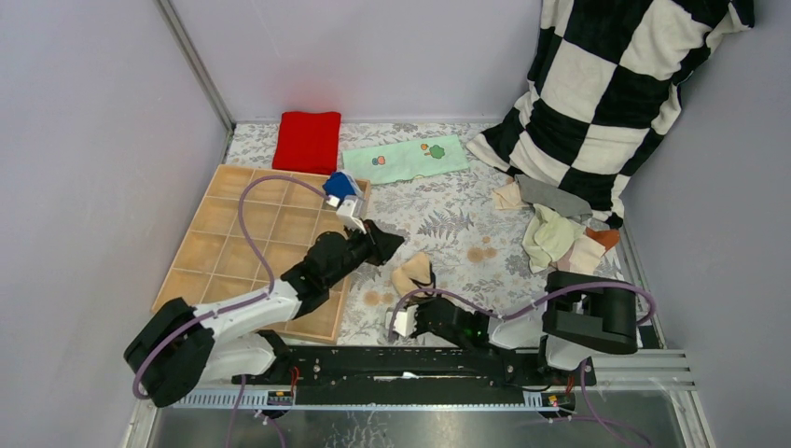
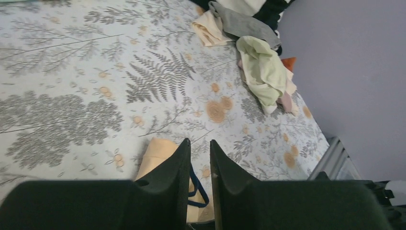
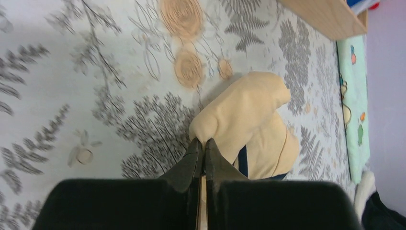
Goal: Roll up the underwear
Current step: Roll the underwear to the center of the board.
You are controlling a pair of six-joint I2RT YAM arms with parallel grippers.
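The tan brief with dark trim [image 1: 412, 273] lies crumpled on the leaf-printed surface [image 1: 448, 219], near the middle and a little toward the arms, just right of the wooden grid tray [image 1: 247, 238]. The right gripper [image 3: 201, 142] reaches in from the near side with its fingers pressed together at the brief's near edge. A thin sliver of tan shows between them, so they appear to pinch a fold of that cloth. The left gripper [image 2: 200, 143] comes in from the tray side. Its fingers stand slightly apart with nothing between them, and they hover well above the level of the same brief, whose blue trim loop shows beside the left finger in the left wrist view. The rest of the underwear sits in a loose heap [image 1: 560, 229] at the right side of the surface, well apart from both grippers. It holds a beige piece [image 1: 508, 196], a grey one [image 1: 557, 196], a pale green one [image 1: 544, 238] and some pinkish and orange bits. The heap lies against the foot of a black-and-white checked pillow [image 1: 616, 84] that leans in the far right corner. Along the far edge lie a folded red cloth [image 1: 308, 140] and, beside it, a flat mint cloth with cartoon prints [image 1: 406, 159].
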